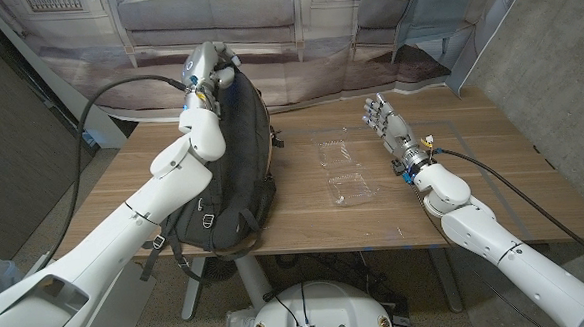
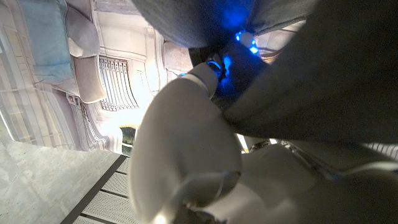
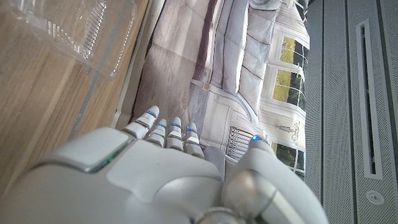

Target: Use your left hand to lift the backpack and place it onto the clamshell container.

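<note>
The backpack (image 1: 234, 172) stands on the left part of the worktop (image 1: 474, 189), its long axis running from the near edge up toward the far edge, with its lower end and straps hanging a little over the near edge. The left hand (image 1: 203, 70) sits at the pack's far, upper end, fingers curled in around the top where a carry handle would be; in the left wrist view the hand (image 2: 186, 137) is pressed close against dark fabric, so it appears to be gripping the pack's top, though the handle itself is hidden. The clamshell (image 1: 343, 171) lies open and clear on the worktop just to the right of the pack, well within the left arm's sideways reach, its two halves lined up along the same near-to-far direction as the pack. So the coming move is a lift followed by a short carry toward the robot's right, with the pack's length roughly parallel to the clamshell. The right hand (image 1: 383, 119) hovers well above the worktop beyond the clamshell to the right, fingers straight and apart, holding nothing, clear of the path.
</note>
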`<state>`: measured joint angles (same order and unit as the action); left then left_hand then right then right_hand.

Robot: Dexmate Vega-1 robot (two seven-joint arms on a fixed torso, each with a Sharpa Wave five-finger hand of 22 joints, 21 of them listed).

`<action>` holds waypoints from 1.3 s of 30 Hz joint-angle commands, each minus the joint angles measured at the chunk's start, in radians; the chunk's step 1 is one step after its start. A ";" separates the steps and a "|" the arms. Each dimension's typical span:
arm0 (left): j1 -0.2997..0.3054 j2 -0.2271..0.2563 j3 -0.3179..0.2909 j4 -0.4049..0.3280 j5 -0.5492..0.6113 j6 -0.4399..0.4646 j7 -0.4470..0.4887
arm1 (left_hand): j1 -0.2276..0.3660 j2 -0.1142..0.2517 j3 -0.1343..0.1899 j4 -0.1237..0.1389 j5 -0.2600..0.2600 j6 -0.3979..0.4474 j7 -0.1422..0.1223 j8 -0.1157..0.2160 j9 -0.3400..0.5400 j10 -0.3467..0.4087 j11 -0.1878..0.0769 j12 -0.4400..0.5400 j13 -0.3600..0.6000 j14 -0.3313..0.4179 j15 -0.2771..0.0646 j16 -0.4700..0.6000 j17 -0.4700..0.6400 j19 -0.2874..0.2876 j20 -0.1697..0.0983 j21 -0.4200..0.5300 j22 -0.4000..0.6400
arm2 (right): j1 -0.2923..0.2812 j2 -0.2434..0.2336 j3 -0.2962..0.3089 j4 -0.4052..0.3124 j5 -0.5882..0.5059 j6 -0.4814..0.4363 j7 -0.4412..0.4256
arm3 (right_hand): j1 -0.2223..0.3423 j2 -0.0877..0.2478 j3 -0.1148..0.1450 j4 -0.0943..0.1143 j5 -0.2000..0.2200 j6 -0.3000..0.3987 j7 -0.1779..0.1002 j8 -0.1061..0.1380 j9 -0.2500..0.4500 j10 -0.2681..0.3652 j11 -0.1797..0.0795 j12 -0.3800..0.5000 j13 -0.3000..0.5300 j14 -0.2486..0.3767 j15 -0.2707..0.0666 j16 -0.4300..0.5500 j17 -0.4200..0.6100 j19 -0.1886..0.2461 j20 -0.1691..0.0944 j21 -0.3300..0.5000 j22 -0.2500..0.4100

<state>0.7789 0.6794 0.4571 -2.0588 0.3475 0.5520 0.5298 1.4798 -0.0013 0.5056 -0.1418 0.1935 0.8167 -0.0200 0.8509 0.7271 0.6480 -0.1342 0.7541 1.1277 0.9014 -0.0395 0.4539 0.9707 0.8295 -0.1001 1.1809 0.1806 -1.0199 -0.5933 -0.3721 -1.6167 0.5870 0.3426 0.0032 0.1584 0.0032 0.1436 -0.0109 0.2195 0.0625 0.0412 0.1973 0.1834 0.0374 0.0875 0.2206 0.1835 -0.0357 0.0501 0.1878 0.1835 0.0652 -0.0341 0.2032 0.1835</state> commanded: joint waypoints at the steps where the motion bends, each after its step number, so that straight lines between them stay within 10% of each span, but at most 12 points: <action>1: 0.017 0.003 -0.023 -0.037 0.004 -0.013 -0.004 | -0.003 0.005 0.012 0.000 0.004 -0.003 -0.003 0.007 0.000 0.010 0.000 -0.003 0.006 0.094 -0.146 -0.001 0.005 -0.007 -0.121 0.008 0.004 | 0.002 0.003 -0.005 0.001 0.004 -0.006 0.001 | 0.003 0.003 0.002 -0.002 0.001 0.006 0.003 0.001 0.005 0.004 0.005 -0.003 0.006 0.003 0.005 0.003 0.006 0.009 -0.008 0.004 0.004; 39: 0.033 0.011 -0.083 -0.124 -0.016 -0.046 -0.048 | -0.009 -0.002 0.032 -0.002 0.003 -0.004 0.000 0.019 -0.004 0.018 0.004 -0.016 0.017 0.104 -0.144 -0.015 0.028 -0.008 -0.121 0.024 0.005 | 0.005 0.004 -0.007 -0.019 -0.010 -0.010 -0.014 | 0.002 0.004 -0.001 -0.004 0.001 0.006 0.005 0.000 0.005 0.005 0.006 -0.003 0.006 0.004 0.006 0.003 0.006 0.009 -0.008 0.003 0.004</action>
<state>0.8020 0.6891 0.3997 -2.1400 0.3269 0.4898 0.4864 1.4645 -0.0122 0.5312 -0.1436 0.1938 0.8168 -0.0200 0.8585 0.7180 0.6549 -0.1305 0.7426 1.1387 0.9073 -0.0408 0.4383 0.9935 0.8225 -0.0966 1.1957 0.1848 -1.0280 -0.5919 -0.3730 -1.6433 0.5743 0.3413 -0.0241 0.1584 0.0031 0.1437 -0.0108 0.2195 0.0625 0.0412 0.1973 0.1834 0.0375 0.0875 0.2206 0.1835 -0.0357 0.0501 0.1878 0.1835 0.0652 -0.0341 0.2032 0.1835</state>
